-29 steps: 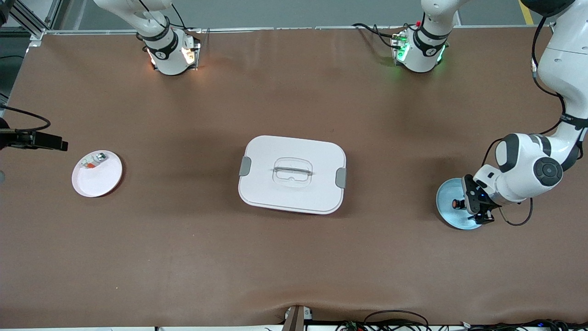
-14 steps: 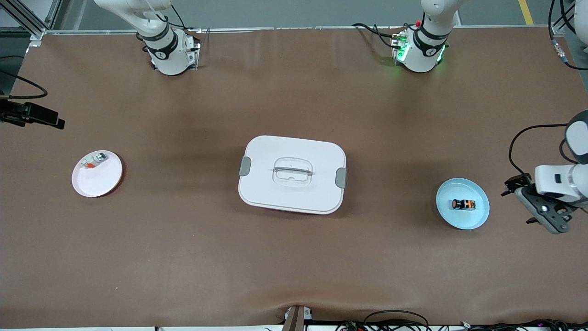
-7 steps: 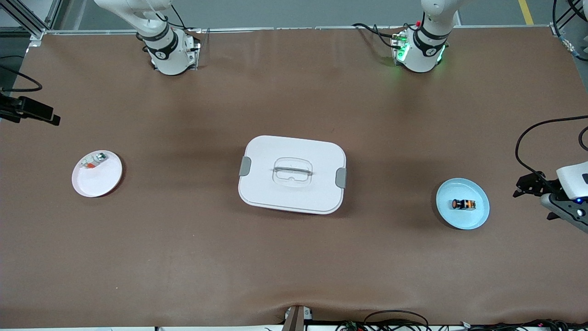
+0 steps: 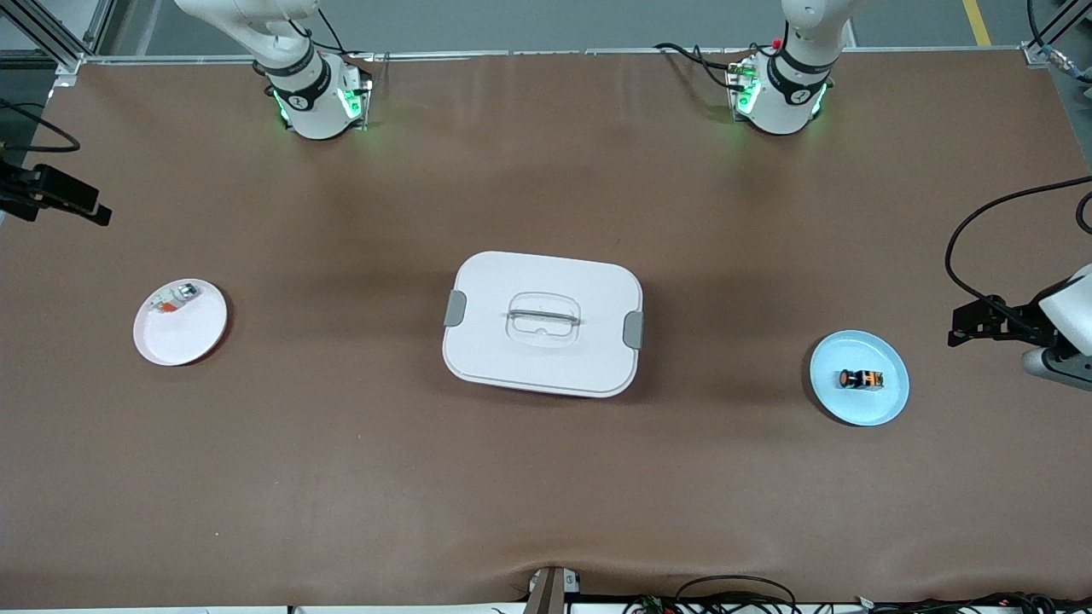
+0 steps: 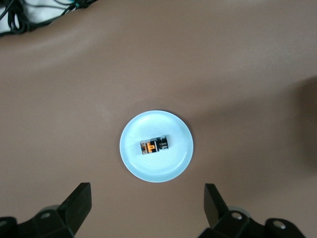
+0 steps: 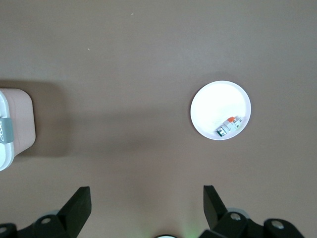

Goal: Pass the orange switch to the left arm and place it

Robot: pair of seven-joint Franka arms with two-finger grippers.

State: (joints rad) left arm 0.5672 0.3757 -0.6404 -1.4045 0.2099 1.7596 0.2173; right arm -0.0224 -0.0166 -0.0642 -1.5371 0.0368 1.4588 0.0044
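I see a brown table (image 4: 546,477) from a high camera that faces my two robot arms. The box (image 4: 543,323), white with rounded corners, grey side clips and a clear recessed handle in its lid, sits in the middle of the table with its lid on.

Toward the left arm's end of the table lies a small pale blue plate (image 4: 887,405). The orange switch (image 4: 860,379) lies on its side in the middle of that plate, a small black cylinder with orange bands. Nothing grips it.

The left gripper (image 5: 146,208) hangs in the air over the table at the left arm's end, just beside the blue plate. In the left wrist view its two black fingers (image 5: 79,203) stand wide apart, empty, with the plate and the switch visible between them on the table below. In the front view only part of the left arm's hand (image 4: 1062,328) shows at the edge.

Toward the right arm's end of the table lies a small white plate (image 4: 192,337). A silvery-white small part (image 4: 173,299) with a red-orange bit rests on it, near the rim.

The right gripper (image 6: 146,208) is up over the table at the right arm's end. In the right wrist view its fingers (image 6: 80,203) are spread wide and hold nothing, with the white plate and a corner of the box below.
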